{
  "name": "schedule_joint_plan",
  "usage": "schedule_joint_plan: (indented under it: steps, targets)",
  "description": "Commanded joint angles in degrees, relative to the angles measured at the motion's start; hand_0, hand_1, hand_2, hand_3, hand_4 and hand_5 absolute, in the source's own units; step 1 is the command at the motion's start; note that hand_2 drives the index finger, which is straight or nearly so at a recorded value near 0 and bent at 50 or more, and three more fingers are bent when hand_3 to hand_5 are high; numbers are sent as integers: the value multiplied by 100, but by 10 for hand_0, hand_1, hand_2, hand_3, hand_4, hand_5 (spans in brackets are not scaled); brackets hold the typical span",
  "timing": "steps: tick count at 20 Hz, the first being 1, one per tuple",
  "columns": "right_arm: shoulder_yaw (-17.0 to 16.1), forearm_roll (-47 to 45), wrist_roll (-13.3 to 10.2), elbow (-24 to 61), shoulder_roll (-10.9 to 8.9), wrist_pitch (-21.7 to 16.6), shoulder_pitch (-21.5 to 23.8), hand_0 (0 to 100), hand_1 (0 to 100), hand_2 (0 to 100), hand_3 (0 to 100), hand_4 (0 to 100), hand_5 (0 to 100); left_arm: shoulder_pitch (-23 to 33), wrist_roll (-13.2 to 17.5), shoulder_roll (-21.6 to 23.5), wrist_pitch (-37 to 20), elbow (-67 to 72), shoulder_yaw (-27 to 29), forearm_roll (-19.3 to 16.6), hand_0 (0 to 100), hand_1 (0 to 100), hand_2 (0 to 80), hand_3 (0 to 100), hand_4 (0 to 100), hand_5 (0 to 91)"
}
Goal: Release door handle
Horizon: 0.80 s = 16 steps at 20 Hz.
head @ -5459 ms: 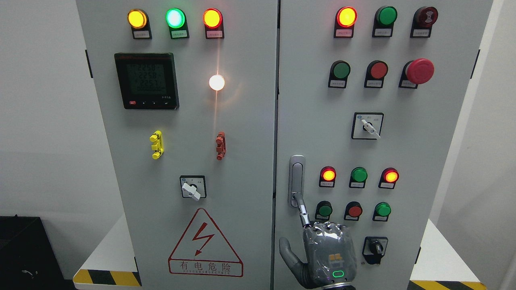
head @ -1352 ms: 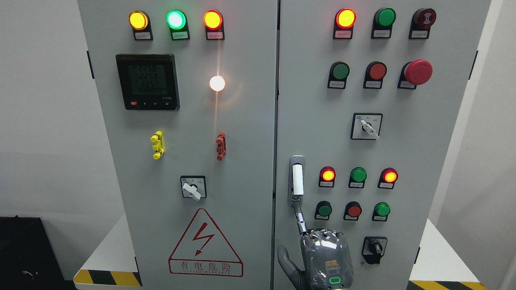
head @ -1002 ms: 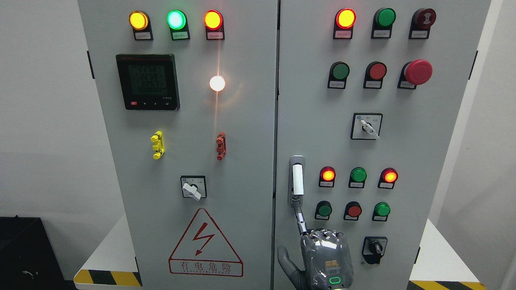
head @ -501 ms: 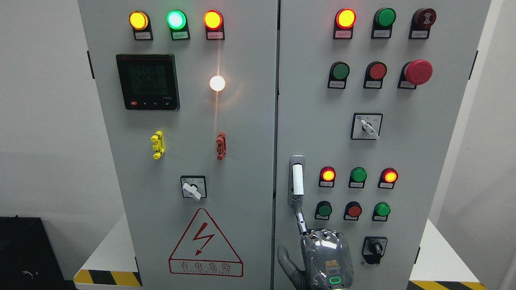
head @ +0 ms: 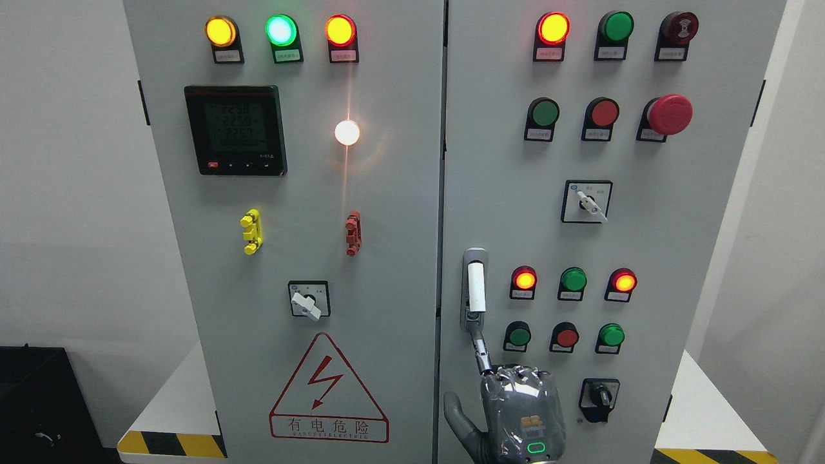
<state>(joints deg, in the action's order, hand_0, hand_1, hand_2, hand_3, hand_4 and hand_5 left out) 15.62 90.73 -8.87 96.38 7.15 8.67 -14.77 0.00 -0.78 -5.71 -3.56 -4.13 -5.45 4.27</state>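
with one finger [head: 480, 351] stretched up to the foot of the handle [head: 475, 290], a hand [head: 519, 412] rises from the bottom edge just right of centre, in front of the right door [head: 644, 245] of a grey cabinet. from which side its arm enters cannot be told. the other fingers look curled at the knuckles and the thumb [head: 454, 412] juts left; the hand grips nothing. the handle sits low on the door's left edge, beside the seam, its white lever apparently popped out of the metal housing. the release step seems nearly done, only the fingertip touching or just under the lever's lower end. the next move calls for drawing the finger down and away, clear of the buttons [head: 567, 336] close at its right.
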Motion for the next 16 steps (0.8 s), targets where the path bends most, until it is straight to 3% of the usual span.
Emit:
schedule_joint_plan:
  steps: [1, 16]
  targets:
    - [11, -2, -10, 241, -3, -6, -17, 429, 293, 324, 978, 965, 1000, 97, -1, 0, -4, -1, 0, 4, 120, 556, 0, 0, 0, 0]
    - [11, -2, -1, 329, -3, -14, -34, 444, 317, 326, 950, 945, 994, 97, -1, 0, -4, -1, 0, 4, 120, 556, 0, 0, 0, 0]
